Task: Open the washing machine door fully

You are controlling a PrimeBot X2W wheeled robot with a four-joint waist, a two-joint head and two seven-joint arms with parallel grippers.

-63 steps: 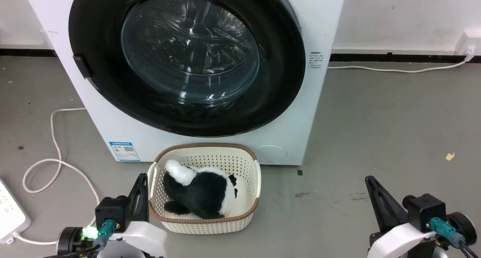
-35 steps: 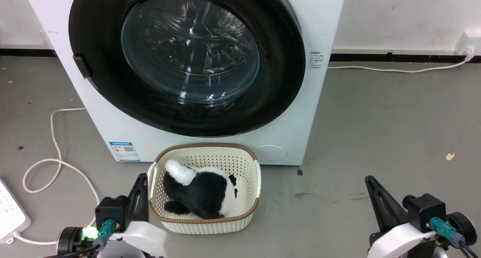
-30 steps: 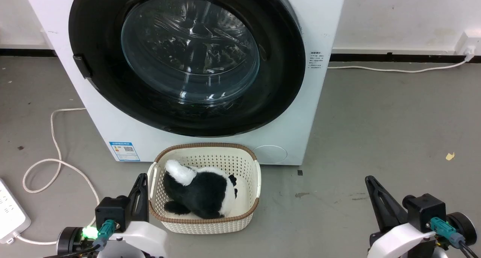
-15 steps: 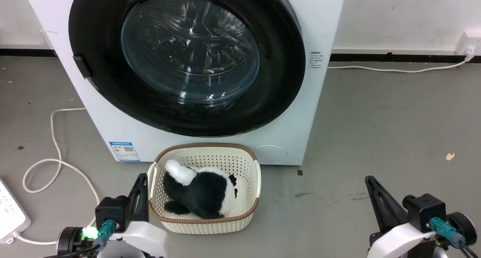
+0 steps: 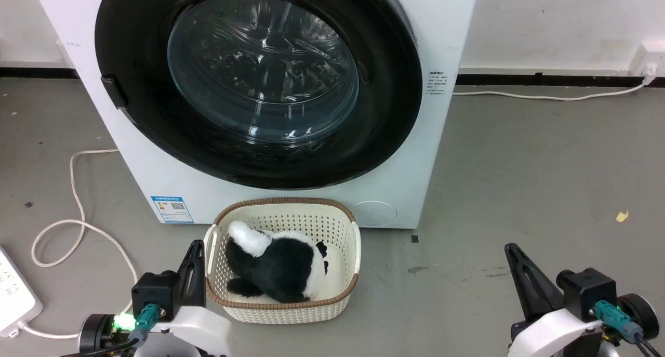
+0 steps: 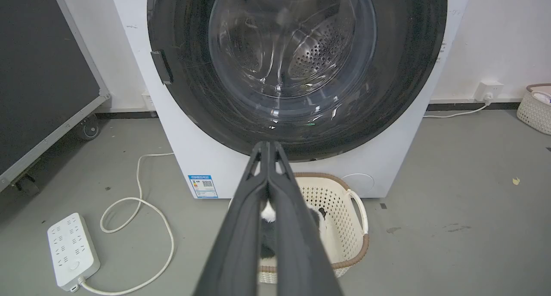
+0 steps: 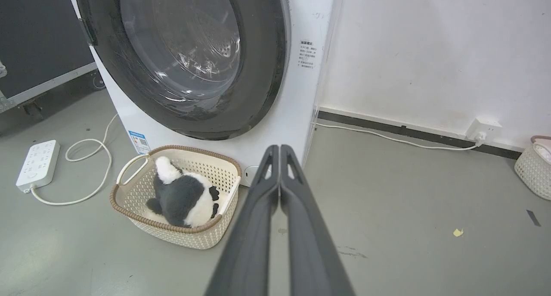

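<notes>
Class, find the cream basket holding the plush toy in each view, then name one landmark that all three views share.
Head view: basket at bottom centre.
Left wrist view: basket at lower centre-right.
Right wrist view: basket at lower left.
Shared landmark: the washing machine door, above the basket in each view.

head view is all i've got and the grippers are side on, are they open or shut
Observer: Both shut. The wrist views show the left gripper and the right gripper each with its fingers pressed together and nothing between them.
Operator: ok, anything left of the machine that's out of my frame
Observer: Yes. A big dark panel on wheels stands on the floor to the left of the washing machine door, apart from the machine, with a strip of white wall showing between them.
</notes>
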